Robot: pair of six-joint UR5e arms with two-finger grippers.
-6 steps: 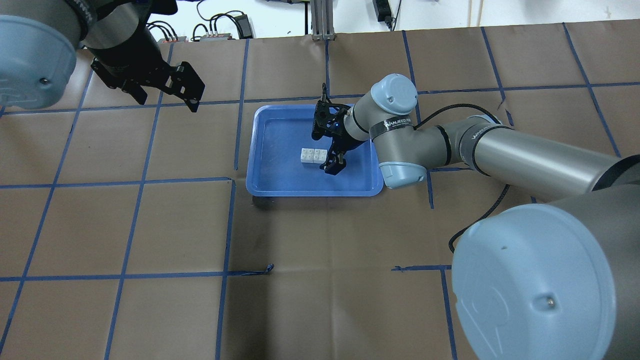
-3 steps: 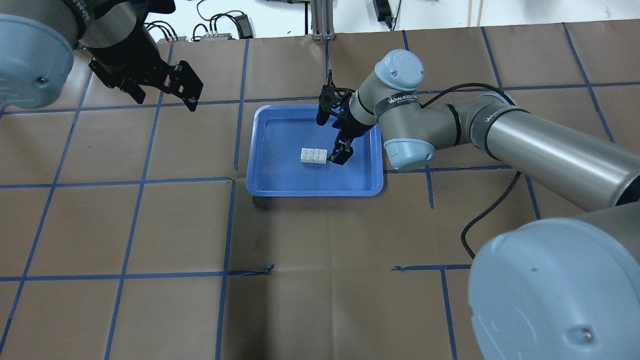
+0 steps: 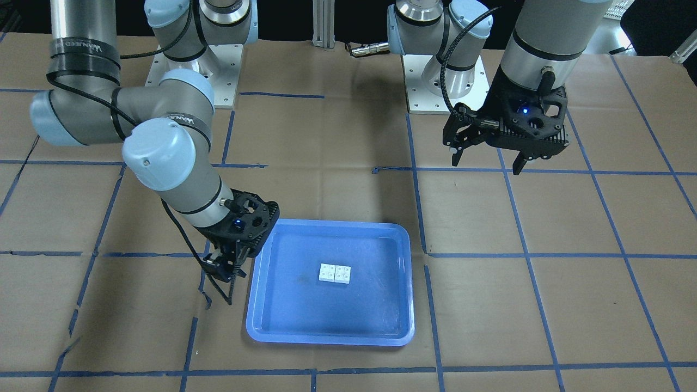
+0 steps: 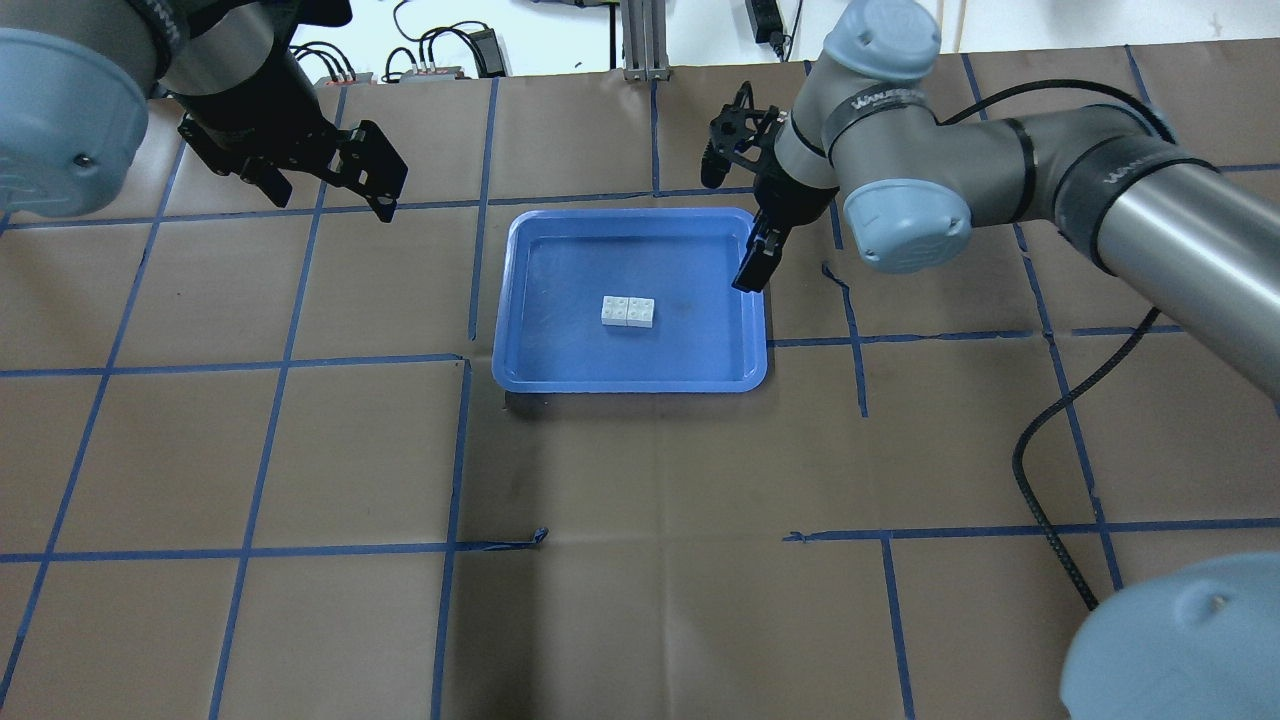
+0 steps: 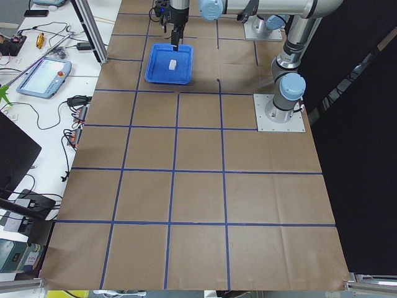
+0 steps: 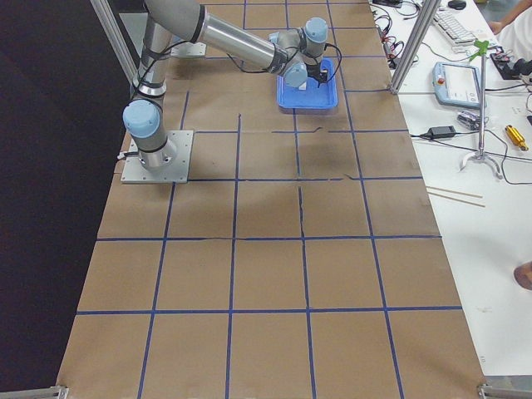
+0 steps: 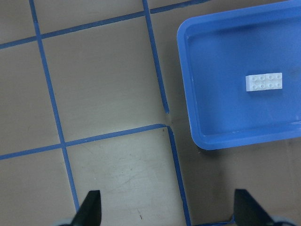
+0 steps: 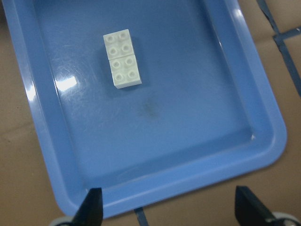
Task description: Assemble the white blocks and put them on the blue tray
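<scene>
Notably, only the two fingertips of each gripper are caught by its own wrist camera, at the lower edge. The blue tray is cut off at 3 o'clock in the left wrist view. From the side cameras the bricks are reduced to a pale speck. How they are fastened together cannot be made out; only a seam between them is seen.

Taken from the left of the overhead view, the left gripper is found well apart from the tray, at its 10 o'clock. It is raised above the table with its fingers spread wide and nothing held. One tray is counted, and near the middle of its floor the white blocks are laid side by side, touching, studs up: two bricks, four studs on each. A faint dark smudge is seen just beside them. At the tray's 3 o'clock the right gripper is hung over the rim, its fingers parted and empty, clear of the bricks. Two arms are counted in all.

The table is covered with brown paper and marked into squares by blue tape. Along its far side a white bench with cables and a handheld screen is seen. A black expanse is shown on the robot's side.
</scene>
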